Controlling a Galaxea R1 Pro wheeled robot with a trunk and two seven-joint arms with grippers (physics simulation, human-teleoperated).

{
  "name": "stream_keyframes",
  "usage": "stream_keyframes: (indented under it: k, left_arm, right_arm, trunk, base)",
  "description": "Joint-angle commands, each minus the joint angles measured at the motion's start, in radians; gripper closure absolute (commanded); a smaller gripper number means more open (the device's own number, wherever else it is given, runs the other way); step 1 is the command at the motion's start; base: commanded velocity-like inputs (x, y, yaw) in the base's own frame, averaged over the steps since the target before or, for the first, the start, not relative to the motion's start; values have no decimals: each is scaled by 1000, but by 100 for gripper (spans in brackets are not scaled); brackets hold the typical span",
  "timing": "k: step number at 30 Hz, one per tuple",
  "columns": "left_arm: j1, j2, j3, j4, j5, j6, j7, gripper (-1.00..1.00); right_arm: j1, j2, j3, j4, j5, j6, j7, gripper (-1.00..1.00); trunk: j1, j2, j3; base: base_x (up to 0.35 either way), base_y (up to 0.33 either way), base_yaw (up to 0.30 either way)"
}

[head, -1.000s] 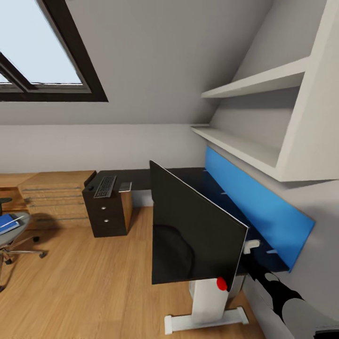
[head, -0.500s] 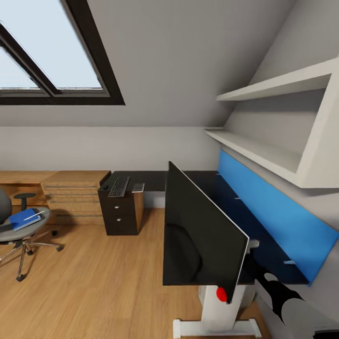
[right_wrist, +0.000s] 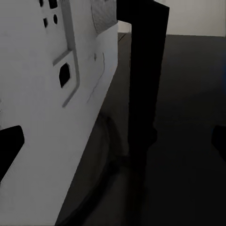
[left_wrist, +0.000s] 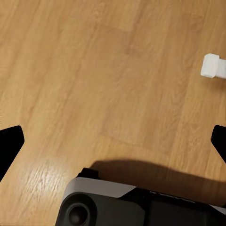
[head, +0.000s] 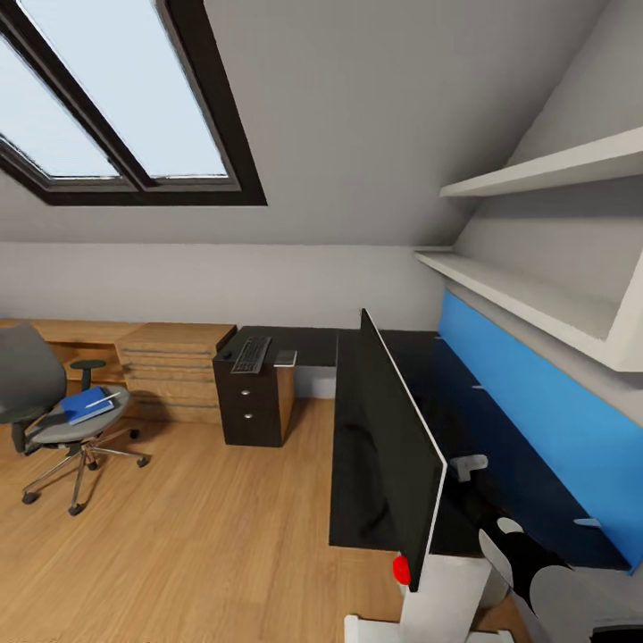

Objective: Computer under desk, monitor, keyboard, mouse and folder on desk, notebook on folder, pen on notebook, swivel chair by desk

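Folder (head: 87, 404) and pen (head: 101, 399) atop swivel chair (head: 54, 406) seat.

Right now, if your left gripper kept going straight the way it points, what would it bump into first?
Most likely the wooden floor. The open left gripper points at bare boards, with nothing between its fingertips, though depth is hard to judge.

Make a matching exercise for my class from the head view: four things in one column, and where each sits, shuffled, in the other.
Things:
1. folder
2. keyboard
3. monitor
4. swivel chair

Places:
A. on the wooden floor, apart from the desk
B. on the desk's far end, above the drawers
C. on the chair's seat
D. on the desk's near part, closest to the camera

Pairs: 1-C, 2-B, 3-D, 4-A
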Motion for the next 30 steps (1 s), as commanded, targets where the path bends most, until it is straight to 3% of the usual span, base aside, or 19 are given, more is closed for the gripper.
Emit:
stream_keyframes:
  k: [1, 12, 30]
  left_arm:
    - [0, 1, -6, 0, 11, -6, 6, -100]
    - [0, 1, -6, 0, 11, -6, 6, -100]
    - [0, 1, -6, -1, 11, -7, 6, -100]
  right_arm:
    - [0, -1, 9, 1, -10, -4, 3, -100]
    - [0, -2, 9, 1, -10, -4, 4, -100]
    - [0, -2, 9, 1, -10, -4, 4, -100]
  trunk:
    - [0, 0, 1]
    - [0, 0, 8]
    - [0, 0, 16]
  base:
    - [0, 0, 195]
    - [-136, 179, 122]
    - [-11, 8, 226]
